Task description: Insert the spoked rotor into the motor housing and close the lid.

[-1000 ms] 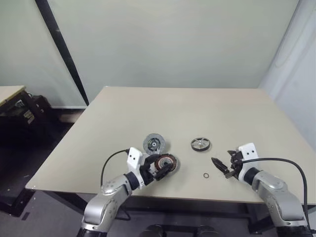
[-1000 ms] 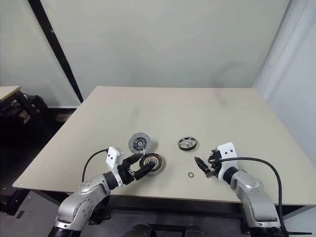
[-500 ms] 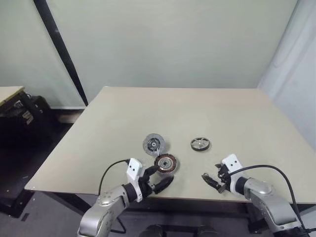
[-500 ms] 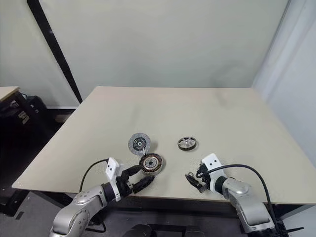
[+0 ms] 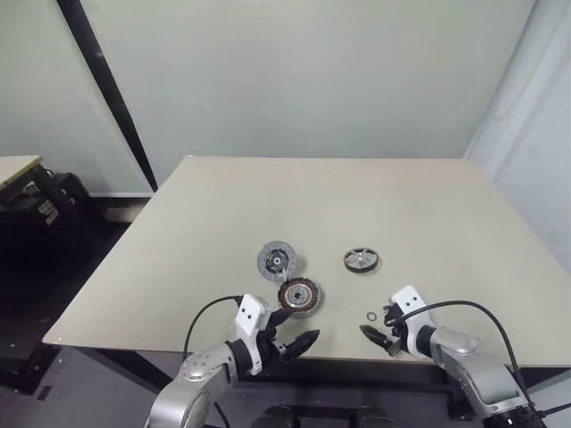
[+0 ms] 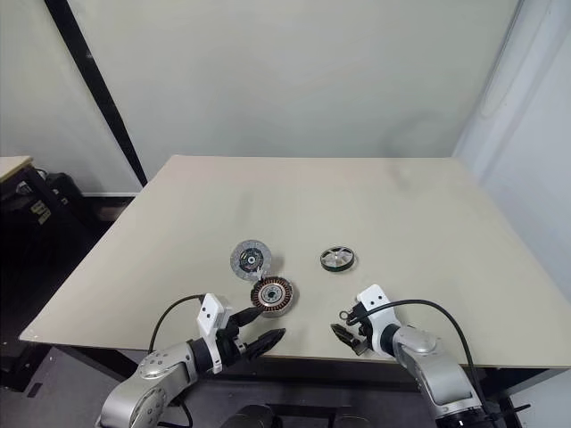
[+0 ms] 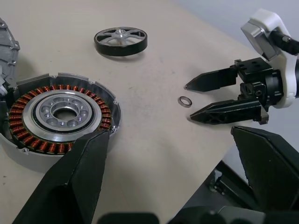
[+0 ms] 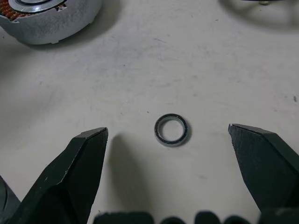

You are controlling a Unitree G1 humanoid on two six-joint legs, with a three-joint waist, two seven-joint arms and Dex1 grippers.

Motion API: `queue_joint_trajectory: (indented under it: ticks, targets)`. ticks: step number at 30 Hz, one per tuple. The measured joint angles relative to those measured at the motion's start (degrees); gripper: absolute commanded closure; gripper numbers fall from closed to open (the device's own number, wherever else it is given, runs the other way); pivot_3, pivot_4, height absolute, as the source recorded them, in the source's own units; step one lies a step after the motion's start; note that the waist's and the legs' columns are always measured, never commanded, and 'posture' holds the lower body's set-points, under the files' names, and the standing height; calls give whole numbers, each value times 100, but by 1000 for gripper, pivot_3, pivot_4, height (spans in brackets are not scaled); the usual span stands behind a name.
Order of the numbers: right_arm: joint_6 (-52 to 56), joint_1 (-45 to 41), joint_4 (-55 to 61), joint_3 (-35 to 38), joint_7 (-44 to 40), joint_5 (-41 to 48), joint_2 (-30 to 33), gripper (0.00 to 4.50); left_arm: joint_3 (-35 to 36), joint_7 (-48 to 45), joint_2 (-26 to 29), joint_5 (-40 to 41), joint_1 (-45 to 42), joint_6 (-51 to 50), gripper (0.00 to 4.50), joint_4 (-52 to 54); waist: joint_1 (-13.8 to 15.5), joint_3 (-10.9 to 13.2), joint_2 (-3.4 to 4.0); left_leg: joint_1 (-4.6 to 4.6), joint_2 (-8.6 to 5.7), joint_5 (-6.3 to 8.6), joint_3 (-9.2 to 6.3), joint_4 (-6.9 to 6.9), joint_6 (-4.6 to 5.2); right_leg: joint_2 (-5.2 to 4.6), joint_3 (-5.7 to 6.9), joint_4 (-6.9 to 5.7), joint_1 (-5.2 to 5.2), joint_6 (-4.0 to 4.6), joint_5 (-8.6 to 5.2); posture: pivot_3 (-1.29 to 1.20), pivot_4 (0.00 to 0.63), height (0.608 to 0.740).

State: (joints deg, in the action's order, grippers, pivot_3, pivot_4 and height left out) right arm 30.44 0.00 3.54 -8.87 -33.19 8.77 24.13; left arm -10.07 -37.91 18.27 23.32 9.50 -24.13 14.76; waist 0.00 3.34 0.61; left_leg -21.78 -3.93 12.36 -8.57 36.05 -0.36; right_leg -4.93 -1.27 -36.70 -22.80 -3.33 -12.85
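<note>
Both jaws spread, empty; right gripper (image 8: 168, 186) frames the tiny thin metal ring (image 8: 171, 129), risking grasping it instead of the silver spoked rotor (image 5: 361, 259).

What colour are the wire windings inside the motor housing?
Copper-orange, clearest in the left wrist view: motor housing.
</note>
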Motion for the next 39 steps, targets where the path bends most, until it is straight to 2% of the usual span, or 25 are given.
queue_joint_trajectory:
  ticks: [5,8,17,28,34,39]
  targets:
    - [-93,-111,-180,-9,17,-12,-74,0,-25,2,-20,-49,-1,27,23,0,-9,0,-3,2,7,0,7,2,0,0,0,0,0,0,0,0,0,740]
    - [-99,-153,-223,-28,41,-49,-77,591,-26,3,-38,-79,-4,43,0,0,-8,0,-3,2,7,0,6,2,0,0,0,0,0,0,0,0,0,740]
    - [-97,-173,-249,-32,54,-105,-62,3749,-26,3,-55,-132,-15,65,0,0,-8,0,-4,2,8,5,6,-3,-1,2,2,-1,-4,0,0,0,0,740]
    - [-91,-213,-164,-20,63,-53,-292,3807,30,-9,-57,-200,-14,116,0,-6,-11,1,-4,1,9,5,8,-1,-1,2,1,-1,-6,0,0,0,0,740]
    - [106,-744,246,-161,-28,53,-466,3807,430,-123,55,-113,86,293,0,-129,-20,2,-4,-5,23,5,16,-3,-1,5,8,-3,-35,0,0,0,0,740]
    - [288,-1301,173,-660,-152,19,-783,3807,722,-320,248,-8,197,448,0,-314,-19,1,-5,-9,25,5,15,-5,-1,7,12,-6,-46,1,2,0,0,740]
